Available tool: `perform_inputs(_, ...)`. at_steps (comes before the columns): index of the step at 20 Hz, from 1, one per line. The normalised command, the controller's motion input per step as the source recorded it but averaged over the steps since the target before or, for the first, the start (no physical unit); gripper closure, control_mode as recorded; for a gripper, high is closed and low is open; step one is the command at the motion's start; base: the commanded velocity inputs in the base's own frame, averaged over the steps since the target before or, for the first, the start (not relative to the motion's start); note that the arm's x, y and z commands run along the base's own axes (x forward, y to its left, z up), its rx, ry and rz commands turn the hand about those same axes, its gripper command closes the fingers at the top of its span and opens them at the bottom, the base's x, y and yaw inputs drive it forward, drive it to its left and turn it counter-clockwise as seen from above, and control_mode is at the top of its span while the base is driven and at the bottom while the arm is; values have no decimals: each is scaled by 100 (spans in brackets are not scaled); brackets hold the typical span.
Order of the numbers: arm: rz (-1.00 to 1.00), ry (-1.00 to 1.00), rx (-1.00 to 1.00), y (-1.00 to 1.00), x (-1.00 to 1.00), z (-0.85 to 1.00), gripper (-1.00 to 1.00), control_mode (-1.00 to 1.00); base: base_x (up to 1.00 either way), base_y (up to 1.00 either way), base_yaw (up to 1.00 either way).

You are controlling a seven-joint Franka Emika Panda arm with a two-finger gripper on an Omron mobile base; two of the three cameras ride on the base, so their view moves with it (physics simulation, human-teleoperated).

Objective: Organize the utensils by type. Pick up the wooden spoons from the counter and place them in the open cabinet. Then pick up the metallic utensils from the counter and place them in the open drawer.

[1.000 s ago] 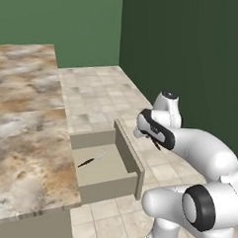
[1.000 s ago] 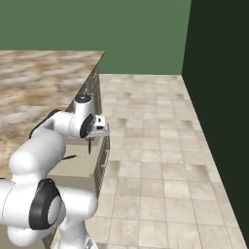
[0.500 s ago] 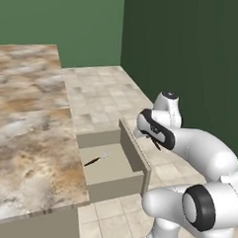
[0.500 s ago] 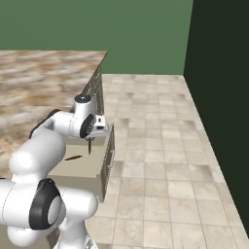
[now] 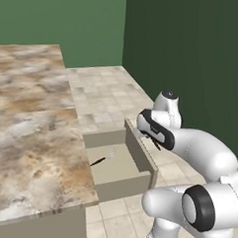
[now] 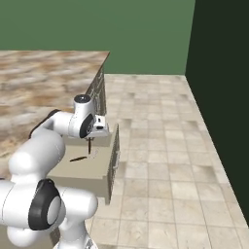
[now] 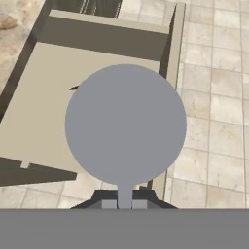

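Where marbled counter [image 5: 31,131] meets tiled floor [image 6: 155,126], tool [image 7: 124,200] grips round-headed utensil [image 7: 125,125].

Marbled counter [image 5: 31,131]; open drawer [image 5: 119,170] beneath holds one dark-handled utensil [image 5: 103,158].

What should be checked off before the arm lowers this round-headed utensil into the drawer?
1. Grip: gripper shut on the round-headed metal utensil, neck between the tips: ok.
2. Open drawer pulled out, beige floor exposed: ok.
3. Utensil over the drawer: in the hand view its head covers the drawer's front right part and rim; whether it is fully inside the rim: cannot tell.
4. Landing spot: a dark-handled utensil already lies in the drawer near the counter side; its light metal head reaches into the front part: not free.
5. Height above the drawer floor: cannot tell.
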Motion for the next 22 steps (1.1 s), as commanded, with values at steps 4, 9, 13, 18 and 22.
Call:
perform_inputs(4, 0, 0, 0, 0, 0, 0, 100, 100, 54, 1, 0)
perform_inputs(9, 0, 0, 0, 0, 0, 0, 100, 100, 40, 0, 1)
perform_inputs(13, 0, 0, 0, 0, 0, 0, 100, 100, 10, 1, 0)
perform_inputs(18, 0, 0, 0, 0, 0, 0, 100, 100, 0, 0, 0)
perform_inputs(22, 0, 0, 0, 0, 0, 0, 100, 100, 0, 0, 0)
